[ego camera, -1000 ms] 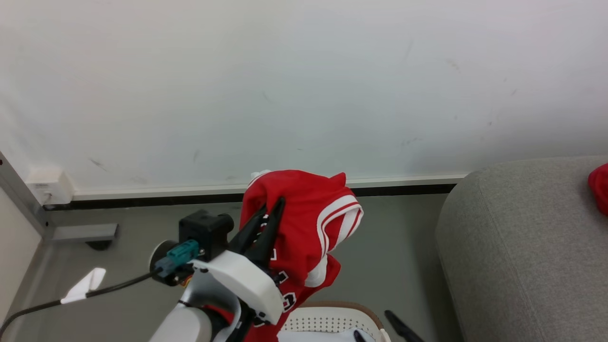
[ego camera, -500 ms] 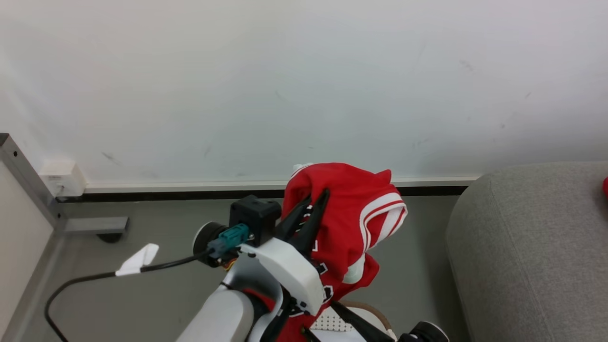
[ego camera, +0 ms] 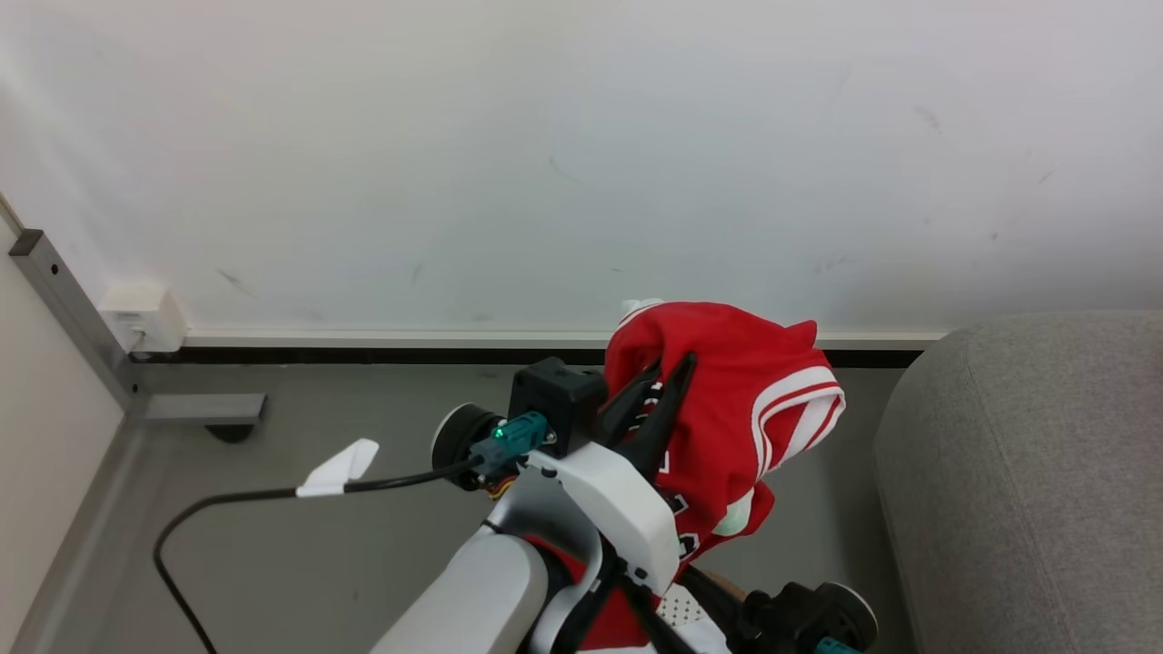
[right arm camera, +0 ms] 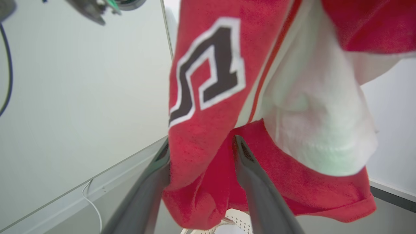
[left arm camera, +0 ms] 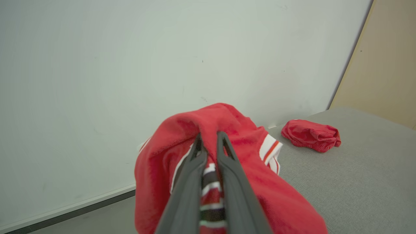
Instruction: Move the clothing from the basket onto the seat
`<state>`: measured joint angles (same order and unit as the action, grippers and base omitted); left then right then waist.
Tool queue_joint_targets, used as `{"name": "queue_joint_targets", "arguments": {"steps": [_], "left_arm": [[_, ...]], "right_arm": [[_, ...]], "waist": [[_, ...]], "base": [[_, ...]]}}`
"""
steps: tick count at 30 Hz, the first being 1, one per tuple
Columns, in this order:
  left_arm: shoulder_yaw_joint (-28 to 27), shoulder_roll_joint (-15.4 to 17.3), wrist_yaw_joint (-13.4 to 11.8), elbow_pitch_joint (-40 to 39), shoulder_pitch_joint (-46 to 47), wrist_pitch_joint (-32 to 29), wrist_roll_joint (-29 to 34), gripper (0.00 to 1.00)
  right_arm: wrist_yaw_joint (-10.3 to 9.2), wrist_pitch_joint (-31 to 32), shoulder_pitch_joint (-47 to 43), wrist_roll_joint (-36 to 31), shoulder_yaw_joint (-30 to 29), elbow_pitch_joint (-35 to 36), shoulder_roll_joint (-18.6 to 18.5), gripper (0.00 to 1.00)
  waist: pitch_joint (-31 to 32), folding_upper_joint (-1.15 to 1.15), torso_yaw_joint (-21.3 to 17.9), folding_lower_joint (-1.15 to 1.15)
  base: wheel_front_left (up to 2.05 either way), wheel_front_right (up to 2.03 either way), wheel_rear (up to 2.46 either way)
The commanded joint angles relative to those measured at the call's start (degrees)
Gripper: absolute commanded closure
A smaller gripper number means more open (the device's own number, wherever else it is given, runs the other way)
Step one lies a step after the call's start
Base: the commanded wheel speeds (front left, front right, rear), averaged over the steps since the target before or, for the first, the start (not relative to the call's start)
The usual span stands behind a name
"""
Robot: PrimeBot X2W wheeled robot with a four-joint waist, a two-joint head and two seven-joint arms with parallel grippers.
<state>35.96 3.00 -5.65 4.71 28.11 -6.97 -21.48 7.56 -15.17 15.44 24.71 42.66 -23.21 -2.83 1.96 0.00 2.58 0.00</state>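
We see the left gripper (ego camera: 674, 363) raised before a white wall (ego camera: 581, 163), its two dark fingers pinched almost together on a fold of the clothing (ego camera: 754, 400), a red garment with red-and-white striped trim. The clothing hangs free in the air above the basket (ego camera: 683, 601), whose white perforated wall peeks out beneath it. It is to the left of the grey seat (ego camera: 1027, 472) and does not touch it. Seen from below, the right gripper (right arm camera: 201, 143) has its fingers spread wide, and the garment's lower hem hangs loose between them, not clamped. A crumpled red cloth (left arm camera: 310, 135) lies on the seat near the wall.
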Motion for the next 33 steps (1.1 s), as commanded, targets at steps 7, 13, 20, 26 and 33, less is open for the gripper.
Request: {"name": "queue_joint_targets", "arguments": {"steps": [7, 13, 20, 26, 33], "left_arm": [[0.59, -0.01, -1.59, 1.68, 1.34, 1.59, -1.88, 1.00], [-0.58, 1.23, -2.44, 3.83, 0.32, 2.43, -2.28, 1.00], [-1.34, 2.27, -2.84, 5.37, -0.59, 3.65, -2.78, 0.85], [-0.92, 2.86, -3.30, 4.80, -1.45, 3.63, -2.22, 0.00], [0.60, 3.27, -2.93, 2.42, -2.80, 3.25, -2.10, 0.00]], "right_arm": [[-0.15, 0.03, 1.87, 3.62, -2.67, 0.11, -0.11, 1.00], [-0.15, 0.03, 1.54, 3.73, -6.07, 1.68, -0.15, 1.00], [-0.15, 0.02, -0.07, 1.08, -12.92, 6.23, -0.12, 1.00], [-0.14, 0.02, -0.40, -0.34, -19.24, 11.79, -0.11, 1.00], [-0.14, 0.02, 0.98, -1.31, -25.49, 17.22, -0.10, 1.00]], "waist": [[-0.31, 0.00, 0.06, 0.00], [-0.75, 0.00, -1.03, 0.00], [-1.08, 0.00, -2.53, 0.00], [-1.05, 0.00, -3.78, 0.00], [-1.09, 0.00, -5.17, 0.00]], "base": [[0.00, 0.00, 0.00], [0.00, 0.00, 0.00], [0.00, 0.00, 0.00], [0.00, 0.00, 0.00], [0.00, 0.00, 0.00]]}}
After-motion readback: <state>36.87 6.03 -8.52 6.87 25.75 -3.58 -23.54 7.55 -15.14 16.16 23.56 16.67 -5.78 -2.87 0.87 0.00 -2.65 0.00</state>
